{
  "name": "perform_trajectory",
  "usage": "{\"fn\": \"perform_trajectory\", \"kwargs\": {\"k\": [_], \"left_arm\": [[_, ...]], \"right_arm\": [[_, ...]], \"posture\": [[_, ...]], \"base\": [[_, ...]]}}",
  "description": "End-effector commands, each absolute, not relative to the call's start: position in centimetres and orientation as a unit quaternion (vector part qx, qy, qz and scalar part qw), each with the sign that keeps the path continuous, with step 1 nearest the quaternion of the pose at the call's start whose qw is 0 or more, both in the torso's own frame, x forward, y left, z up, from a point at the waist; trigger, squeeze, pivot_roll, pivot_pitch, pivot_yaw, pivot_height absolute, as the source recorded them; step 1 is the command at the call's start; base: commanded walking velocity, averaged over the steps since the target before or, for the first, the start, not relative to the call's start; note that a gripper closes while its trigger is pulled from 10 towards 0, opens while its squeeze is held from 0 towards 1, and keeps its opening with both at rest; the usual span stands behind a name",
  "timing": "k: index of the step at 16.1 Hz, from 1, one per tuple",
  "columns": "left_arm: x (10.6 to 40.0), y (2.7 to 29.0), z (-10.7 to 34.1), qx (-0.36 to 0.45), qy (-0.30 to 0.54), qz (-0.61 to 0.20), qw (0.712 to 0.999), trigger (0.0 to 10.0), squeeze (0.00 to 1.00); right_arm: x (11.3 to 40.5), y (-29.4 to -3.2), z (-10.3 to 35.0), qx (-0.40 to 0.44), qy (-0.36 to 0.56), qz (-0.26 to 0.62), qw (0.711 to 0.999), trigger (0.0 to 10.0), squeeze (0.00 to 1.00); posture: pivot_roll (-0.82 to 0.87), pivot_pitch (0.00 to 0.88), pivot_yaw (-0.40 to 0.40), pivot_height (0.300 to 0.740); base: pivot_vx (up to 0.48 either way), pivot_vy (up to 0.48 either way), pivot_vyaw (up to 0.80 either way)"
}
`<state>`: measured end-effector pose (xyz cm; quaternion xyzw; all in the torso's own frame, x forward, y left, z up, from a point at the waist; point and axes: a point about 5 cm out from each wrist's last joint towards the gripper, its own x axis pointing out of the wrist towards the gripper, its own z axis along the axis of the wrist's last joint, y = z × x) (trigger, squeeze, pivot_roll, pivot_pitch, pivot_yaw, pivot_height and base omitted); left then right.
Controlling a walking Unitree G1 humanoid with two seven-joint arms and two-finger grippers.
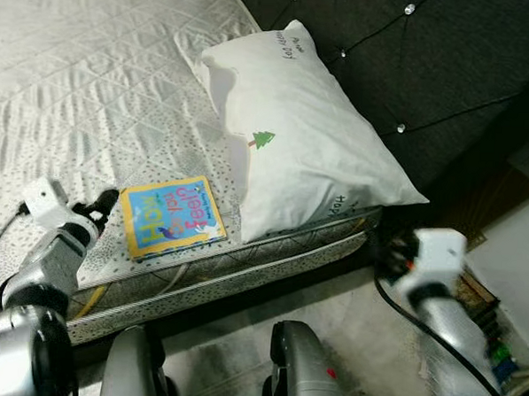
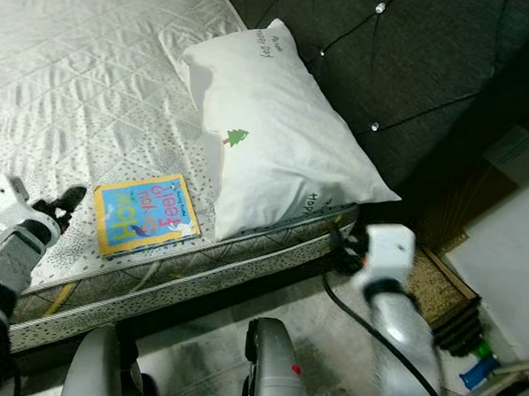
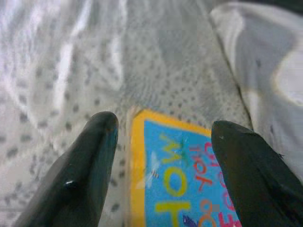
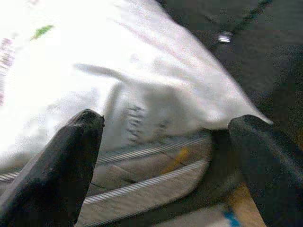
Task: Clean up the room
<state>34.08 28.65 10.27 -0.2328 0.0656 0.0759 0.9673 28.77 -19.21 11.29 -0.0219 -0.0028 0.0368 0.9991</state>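
Note:
A blue children's book point(image 1: 171, 217) with a yellow border lies flat on the mattress point(image 1: 92, 100) near its front edge. My left gripper point(image 1: 104, 204) hovers just left of the book, open, its black fingers point(image 3: 90, 156) spread on either side of the book's corner point(image 3: 175, 175). A white pillow point(image 1: 299, 133) with a small green tree print leans against the dark headboard point(image 1: 432, 56). My right gripper point(image 2: 346, 247) is off the bed's corner, open, with the pillow's end point(image 4: 142, 99) and the mattress edge ahead of it; nothing is between its fingers.
The tufted dark headboard runs along the right. A narrow floor gap point(image 1: 363, 345) lies between the bed and a cluttered stand point(image 2: 470, 342) at the right. My two legs point(image 1: 300, 368) stand close to the mattress side.

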Motion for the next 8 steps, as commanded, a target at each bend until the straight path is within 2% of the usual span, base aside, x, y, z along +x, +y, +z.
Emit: {"fn": "perform_trajectory", "kwargs": {"k": [1,5,8], "left_arm": [[33.7,28.8,10.5,-0.208,0.045,0.067,0.975,10.0,1.00],[32.4,29.7,11.7,-0.141,0.008,0.044,0.989,10.0,1.00],[30.6,28.6,11.4,-0.062,0.029,0.002,0.998,10.0,1.00]], "right_arm": [[28.9,-18.8,10.9,-0.013,-0.001,0.042,0.999,10.0,0.00],[30.1,-17.0,10.8,0.018,-0.008,0.066,0.998,10.0,0.00],[31.1,-15.9,10.9,0.032,-0.018,0.092,0.995,10.0,0.00]], "posture": [[-0.13,0.117,-0.097,0.596],[-0.07,0.087,-0.076,0.596],[-0.02,0.044,-0.054,0.596]], "base": [[0.000,0.000,0.00],[0.000,0.000,0.00],[0.000,0.000,0.00]]}}
